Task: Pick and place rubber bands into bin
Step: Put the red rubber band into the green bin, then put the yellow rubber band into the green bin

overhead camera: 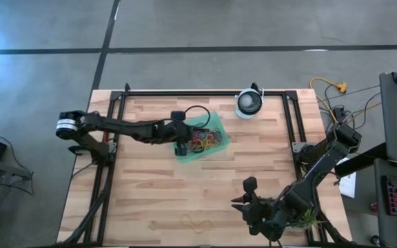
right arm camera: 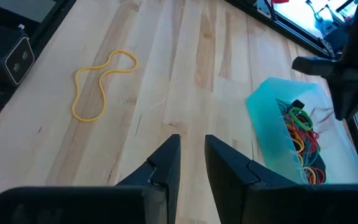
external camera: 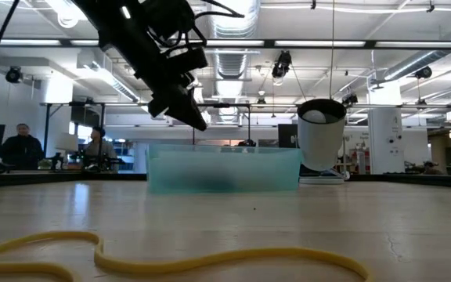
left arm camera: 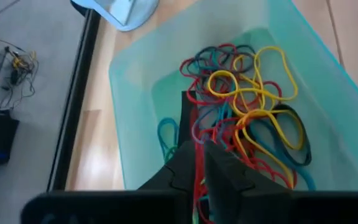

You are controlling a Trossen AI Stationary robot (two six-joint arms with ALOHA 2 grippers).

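Note:
The translucent green bin [overhead camera: 219,124] [external camera: 225,168] stands on the far middle of the table and holds a heap of red, yellow, orange, green and black rubber bands [overhead camera: 209,140] [left arm camera: 253,106] [right arm camera: 300,134]. My left gripper [overhead camera: 182,146] [external camera: 198,121] [left arm camera: 199,146] hangs over the bin's left part, pointing down, shut on a red band. One yellow rubber band [overhead camera: 195,222] [right arm camera: 101,84] [external camera: 171,258] lies flat on the table near its near edge. My right gripper [overhead camera: 243,204] [right arm camera: 191,155] hovers to that band's right, open by a narrow gap and holding nothing. My left gripper pinches a red rubber band [left arm camera: 197,171] between its two fingers, coming from above and pointing down into the bin. The strand runs up out of the gap between the fingers toward the heap; whether its other end rests on the heap I cannot tell.
A round white device [overhead camera: 249,103] [external camera: 321,133] stands at the table's far edge right of the bin. A black cable loop [overhead camera: 197,110] arcs above the left gripper. Dark frame rails [overhead camera: 116,131] edge the table. People [external camera: 22,145] show far behind.

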